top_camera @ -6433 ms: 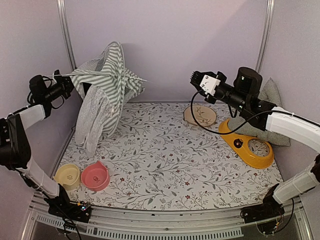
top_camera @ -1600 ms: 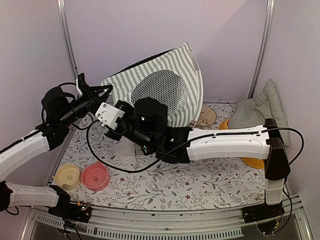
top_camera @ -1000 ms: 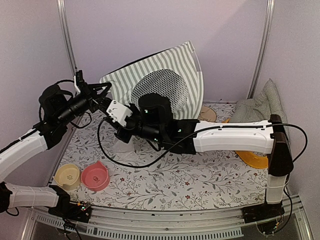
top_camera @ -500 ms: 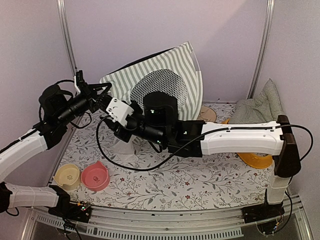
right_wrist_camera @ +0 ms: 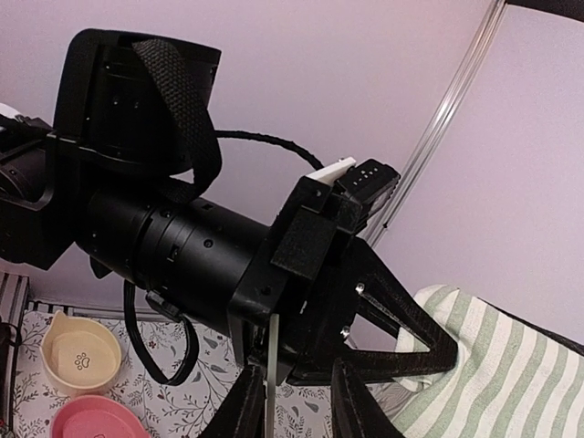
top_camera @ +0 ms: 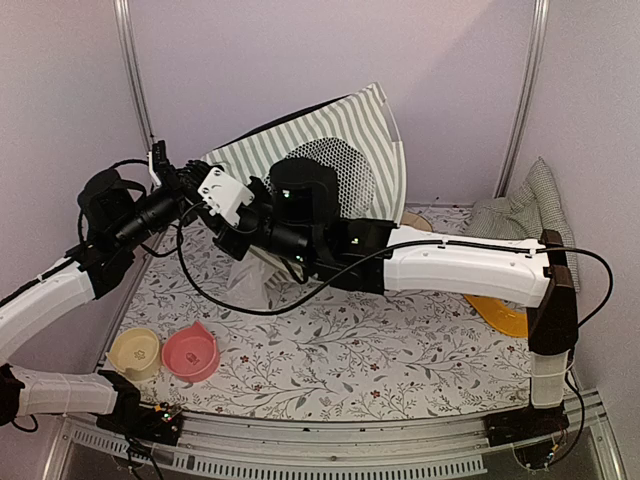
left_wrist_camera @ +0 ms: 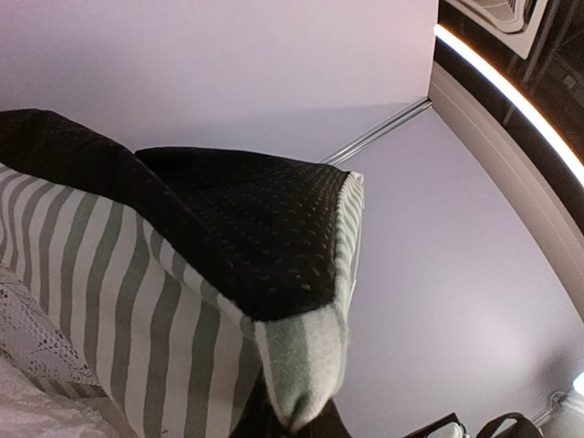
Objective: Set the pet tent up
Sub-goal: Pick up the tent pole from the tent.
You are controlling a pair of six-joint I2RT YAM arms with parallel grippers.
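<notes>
1. Two grippers meet at one corner of the pet tent (top_camera: 340,130). The left gripper (right_wrist_camera: 445,358) is pinched tight on that striped corner, and the fabric fans up and away from it toward the back wall.
2. The right gripper (right_wrist_camera: 297,376) sits just in front of the left one, its jaws partly apart. A thin pale rod (right_wrist_camera: 271,365) stands between its fingers, close to one of them and not clamped.
3. The tent's curved top edge rises beyond both hands, with the mesh window partly hidden behind the right wrist.
4. A metal corner post (top_camera: 135,80) stands close behind the left gripper, so room is tight there.
5. Below the right arm the floral mat (top_camera: 380,360) lies open. The pink bowl (top_camera: 190,352) and yellow bowl (top_camera: 134,351) sit well below the left gripper.
6. The checked cushion (top_camera: 520,215) and yellow feeder (top_camera: 500,315) lie far off, at the right arm's elbow.
7. Half a second ago the right wrist was lower and further from the left gripper. Now it has risen to overlap it, while the tent keeps its pose.
8. Six seconds back the tent hung collapsed from the left gripper, and the right arm waited over the cushion.
</notes>
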